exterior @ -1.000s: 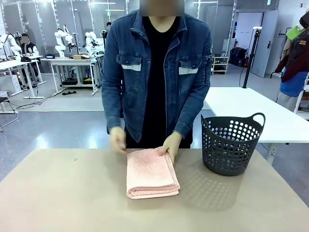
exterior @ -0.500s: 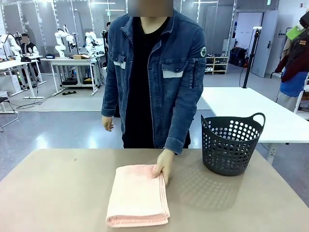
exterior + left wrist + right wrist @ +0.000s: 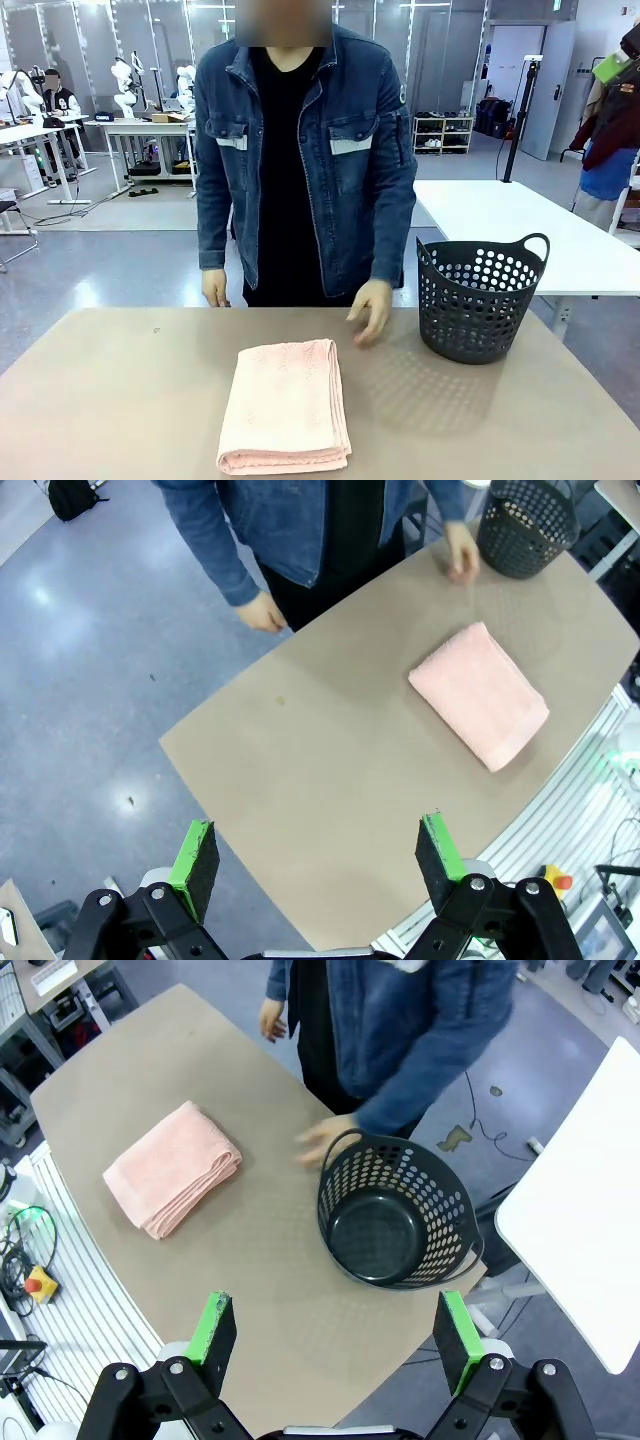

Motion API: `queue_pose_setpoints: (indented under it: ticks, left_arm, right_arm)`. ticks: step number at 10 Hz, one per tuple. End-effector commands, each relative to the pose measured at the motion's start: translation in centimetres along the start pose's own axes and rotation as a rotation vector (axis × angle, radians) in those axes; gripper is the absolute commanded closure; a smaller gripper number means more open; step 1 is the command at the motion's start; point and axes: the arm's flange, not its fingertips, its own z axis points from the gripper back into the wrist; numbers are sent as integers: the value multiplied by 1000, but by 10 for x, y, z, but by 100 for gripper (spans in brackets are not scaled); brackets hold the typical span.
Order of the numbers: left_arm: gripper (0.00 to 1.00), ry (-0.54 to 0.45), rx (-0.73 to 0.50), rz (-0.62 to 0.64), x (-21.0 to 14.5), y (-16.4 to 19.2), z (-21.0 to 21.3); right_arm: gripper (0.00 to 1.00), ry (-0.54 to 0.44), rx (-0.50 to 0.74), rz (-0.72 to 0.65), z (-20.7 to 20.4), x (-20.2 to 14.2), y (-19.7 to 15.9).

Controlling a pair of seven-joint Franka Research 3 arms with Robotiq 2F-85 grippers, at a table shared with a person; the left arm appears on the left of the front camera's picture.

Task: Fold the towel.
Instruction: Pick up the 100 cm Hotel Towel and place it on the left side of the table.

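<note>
Towel: we see the towel [image 3: 285, 405] lying already folded into a thick rectangle on the table [image 3: 110, 390], near the robot's edge, a little toward the robot's left of centre.
Long axis: it runs from the robot's side toward the person, roughly 6 to 12 o'clock in the front view, with the folded, rolled edge at 6.
Person: the person's hand [image 3: 372, 312] hangs just off the towel's far corner at about 1 o'clock, not touching; the other hand [image 3: 214, 290] rests at the far table edge.
Basket: a dark basket [image 3: 478, 298] stands well apart at 2 o'clock from the towel, empty in the right wrist view.
Left gripper: the left gripper [image 3: 318, 860] hovers high, jaws spread wide, holding nothing; the towel lies at about 1 o'clock from it.
Right gripper: the right gripper [image 3: 335, 1345] also hovers high, fully spread and empty; the towel lies at about 10 o'clock.
Nearer arm: we judge the left arm slightly nearer.
Progress: we judge the folding essentially done.
</note>
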Motion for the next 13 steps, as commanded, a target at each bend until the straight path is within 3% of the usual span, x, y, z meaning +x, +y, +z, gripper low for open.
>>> queue_pose_setpoints:
  ticks: [1,11,13]
  left_arm:
    - [0,12,-5,-2,0,-1,3]
    - [0,0,0,0,0,0,0]
    - [0,17,-66,38,8,6,-41]
  right_arm:
    - [0,7,4,3,2,0,0]
    - [0,7,4,3,2,0,0]
    - [0,7,4,3,2,0,0]
